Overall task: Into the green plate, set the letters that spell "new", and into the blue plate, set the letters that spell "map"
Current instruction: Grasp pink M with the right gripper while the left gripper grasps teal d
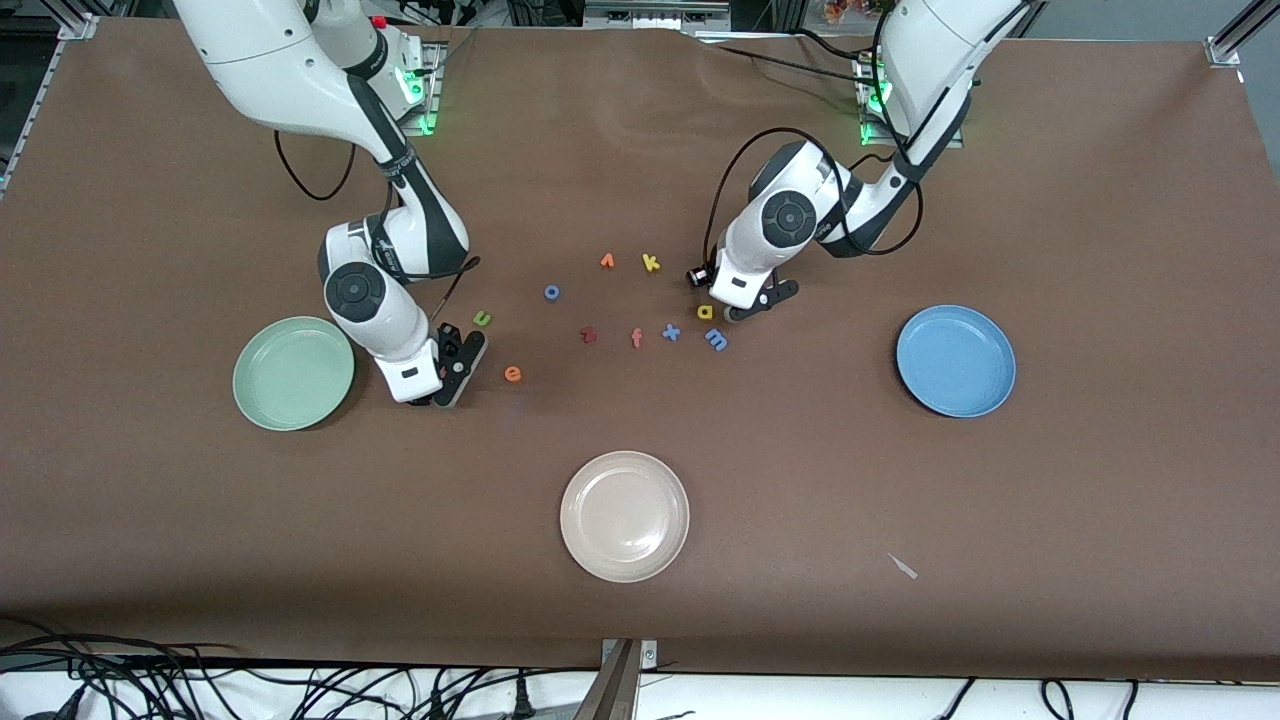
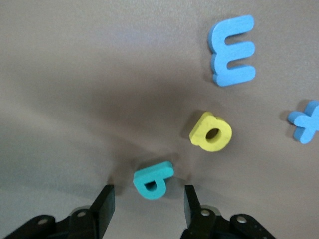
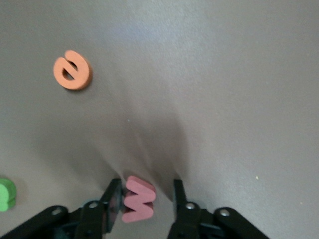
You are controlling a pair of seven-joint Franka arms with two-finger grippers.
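Salmon-pink foam w (image 3: pixel 137 199) lies on the brown worktop (image 1: pixel 800 480) between the right claw's (image 1: pixel 452 372) parted fingers, beside the round mint-green plate (image 1: pixel 293 372). Teal foam p (image 2: pixel 153 180) lies between the left claw's (image 1: pixel 752 304) spread fingers, toward the round blue plate (image 1: pixel 956 360).

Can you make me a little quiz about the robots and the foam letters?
1. True or false: the green plate already has a letter in it.
2. Which letter sits between the left tool's fingers: A) teal p B) yellow a C) blue m?
3. Fill in: the right tool is down around the pink ___.

Key: 1 false; 2 A; 3 w.
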